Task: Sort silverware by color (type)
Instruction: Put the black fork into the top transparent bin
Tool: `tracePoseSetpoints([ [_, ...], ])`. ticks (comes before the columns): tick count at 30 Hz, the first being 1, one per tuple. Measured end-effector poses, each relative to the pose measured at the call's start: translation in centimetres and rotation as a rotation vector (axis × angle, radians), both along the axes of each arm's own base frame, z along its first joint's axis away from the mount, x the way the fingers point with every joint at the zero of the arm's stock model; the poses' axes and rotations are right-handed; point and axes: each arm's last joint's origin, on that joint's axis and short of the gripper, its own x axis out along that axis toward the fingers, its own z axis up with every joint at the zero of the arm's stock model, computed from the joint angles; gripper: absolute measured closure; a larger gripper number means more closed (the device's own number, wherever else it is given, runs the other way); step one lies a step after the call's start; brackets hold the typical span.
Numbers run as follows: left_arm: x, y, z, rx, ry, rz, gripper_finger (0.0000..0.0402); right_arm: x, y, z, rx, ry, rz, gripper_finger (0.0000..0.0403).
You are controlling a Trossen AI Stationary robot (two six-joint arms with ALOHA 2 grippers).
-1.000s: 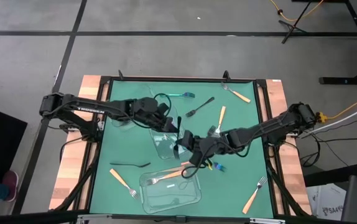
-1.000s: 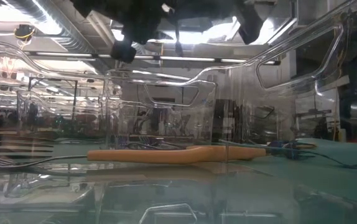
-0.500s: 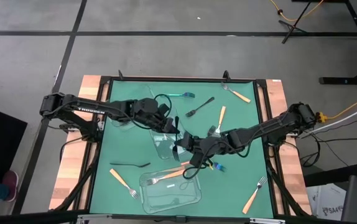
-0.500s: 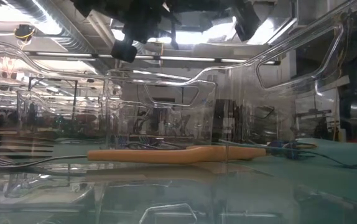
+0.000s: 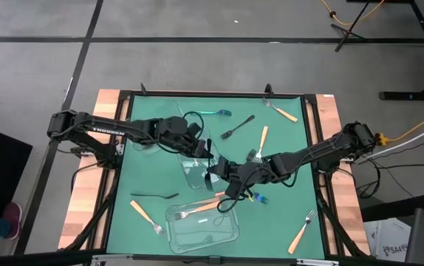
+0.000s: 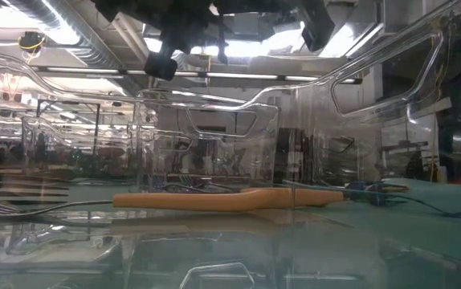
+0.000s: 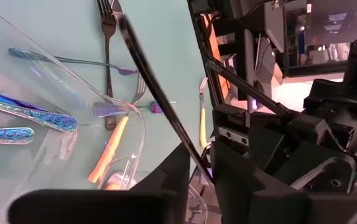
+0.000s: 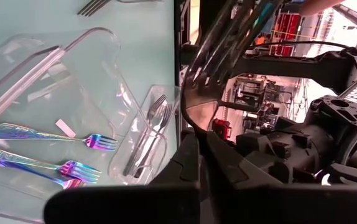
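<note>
A black fork (image 5: 211,162) hangs in the air over the middle of the table, above a clear container (image 5: 194,176). My left gripper (image 5: 210,153) reaches it from the table's left and my right gripper (image 5: 214,174) from the right, and only the right is shut on it; the left is still closing. In the left wrist view its slim handle (image 7: 153,81) runs between my left fingers. The right wrist view shows its head and tines (image 8: 198,99) rising past my right fingers. Iridescent forks (image 8: 54,134) lie in one clear container and black forks (image 8: 146,135) in another. My left gripper is closing on the black fork's handle (image 7: 195,155) between its two fingers, which lie across it and slant down from the table's left. The fork is clear of the table. My right gripper pinches the fork just below its head (image 8: 196,127), coming from the table's right, with the tines sticking out past the fingertips.
A near clear container (image 5: 203,225) holds an orange-handled fork (image 6: 230,198). More orange-handled forks (image 5: 298,238) (image 5: 142,212) (image 5: 282,111), black forks (image 5: 155,196) (image 5: 238,127) and a teal one (image 5: 216,112) lie loose on the green mat. Cables trail under both wrists.
</note>
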Motion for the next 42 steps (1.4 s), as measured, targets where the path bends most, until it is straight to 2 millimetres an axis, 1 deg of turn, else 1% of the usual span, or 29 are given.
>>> tracePoseSetpoints([
  [7, 0.2, 0.0, 0.5, 0.016, -0.05, -0.006, 0.0395, 0.0, 0.0, -0.1, -0.002, 0.007, 0.002, 0.0403],
  [22, 0.2, 0.0, 0.6, 0.026, -0.068, -0.006, 0.0399, 0.0, 0.0, -0.1, 0.0, 0.006, 0.0, 0.04],
  [25, 0.2, 0.0, 0.6, 0.044, -0.073, -0.013, 0.04, 0.0, 0.0, -0.1, 0.008, 0.005, -0.003, 0.0382],
  [31, 0.2, 0.1, 0.4, 0.087, -0.061, -0.028, 0.0401, 0.0, 0.0, 0.0, 0.013, 0.004, -0.005, 0.0313],
  [34, 0.2, 0.4, 0.4, 0.117, -0.074, -0.033, 0.0401, -0.1, 0.0, 0.0, 0.037, 0.0, -0.017, 0.029],
  [37, 0.2, 0.9, 0.4, 0.135, -0.077, -0.026, 0.0401, -0.1, -0.1, 0.0, 0.11, -0.02, -0.088, 0.0282],
  [42, -0.2, 1.8, 0.9, 0.177, -0.098, -0.019, 0.0401, -0.4, -0.5, 0.1, 0.196, -0.046, -0.225, 0.0284],
])
